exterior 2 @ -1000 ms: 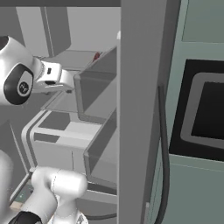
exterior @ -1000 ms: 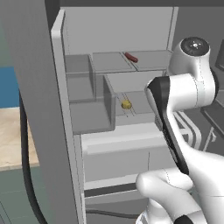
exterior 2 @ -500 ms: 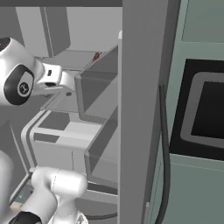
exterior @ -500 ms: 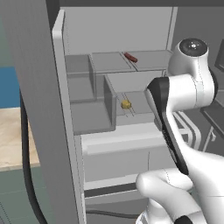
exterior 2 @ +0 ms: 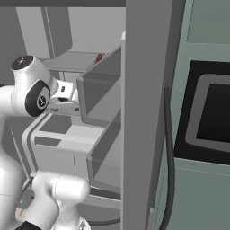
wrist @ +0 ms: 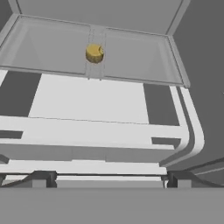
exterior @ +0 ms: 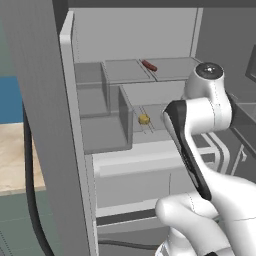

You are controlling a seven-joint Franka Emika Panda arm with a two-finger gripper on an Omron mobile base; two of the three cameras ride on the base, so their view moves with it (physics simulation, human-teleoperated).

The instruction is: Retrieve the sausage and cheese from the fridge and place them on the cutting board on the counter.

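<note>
Nearest, low in the hand view: two dark fingertips (wrist: 38,178) spread as wide apart as possible, the gripper (wrist: 107,179) open with nothing between the tips. Seen from the right base camera, the gripper (exterior 2: 67,96) at the end of the white arm (exterior: 200,107), reaching into the open fridge (exterior: 135,45) at the level of the lower shelf (wrist: 52,48).

Just beyond the fingertips: white and dark drawer fronts (wrist: 100,105) running across the hand view. Past those, the grey lower shelf, divided by a thin central strip, with the cheese (wrist: 94,53) sitting on that strip, well apart from the gripper. Same yellow lump (exterior: 144,119) in the left base view, just left of the arm's dark-edged link, on the shelf behind a grey door bin (exterior: 102,115).

Farther back and higher: the upper shelf (exterior: 125,70), with the sausage (exterior: 149,65) lying at a slant near its rear middle, apart from the cheese and from the arm. A small red spot (exterior 2: 98,58) at the matching place in the right base view.

Far left, outside the fridge door (exterior: 47,125): a patch of beige counter (exterior: 12,155). Far right of the right base view: the green cabinets with a black built-in oven, and left of them the open fridge door with a dark bar handle (exterior 2: 168,148).
</note>
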